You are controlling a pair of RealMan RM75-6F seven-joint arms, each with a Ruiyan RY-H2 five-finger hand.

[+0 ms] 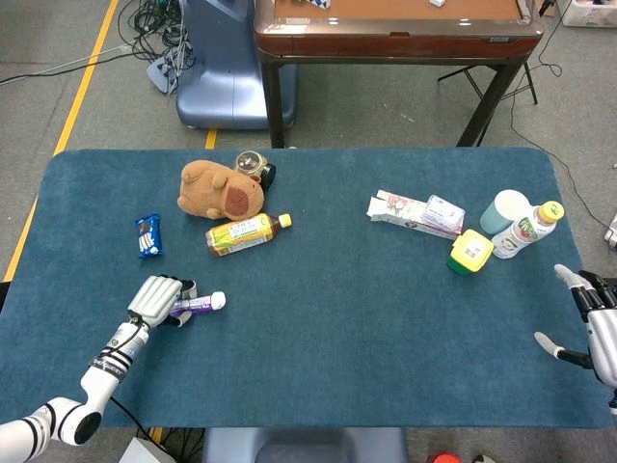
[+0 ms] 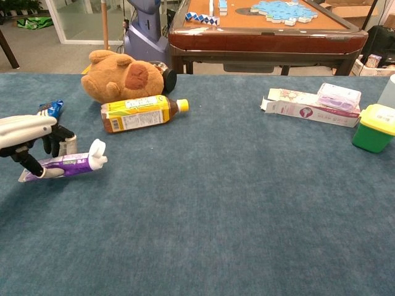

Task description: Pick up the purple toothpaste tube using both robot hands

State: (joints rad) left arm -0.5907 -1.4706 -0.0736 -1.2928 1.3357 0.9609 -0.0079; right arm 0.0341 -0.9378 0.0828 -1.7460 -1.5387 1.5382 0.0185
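The purple toothpaste tube (image 2: pixel 68 165) is in my left hand (image 1: pixel 159 300), near the front left part of the blue desk (image 1: pixel 318 338). My fingers (image 2: pixel 57 140) curl down over its purple body, and its white cap (image 1: pixel 219 300) points to the right, clear of my grip. In the chest view the cap end looks tilted up a little from the cloth, while the flat tail end sits low; whether the tail touches the desk I cannot tell.

Behind the tube, well apart, lies a small blue snack packet (image 1: pixel 147 235). Further back and to the right a yellow drink bottle (image 2: pixel 139 113) lies on its side, just in front of a brown plush toy (image 2: pixel 122 76) with a dark round object (image 1: pixel 254 166) at its far side.

Across the desk, a long white carton (image 1: pixel 405 211) lies flat with a small clear packet (image 2: pixel 338 96) on top of it. Nearby stand a green container with a yellow lid (image 1: pixel 469 252), a pale cup (image 1: pixel 505 210), and a bottle with a yellow cap (image 1: pixel 528 230).

My right hand (image 1: pixel 590 323) hovers at the desk's right front edge, fingers spread, holding nothing.
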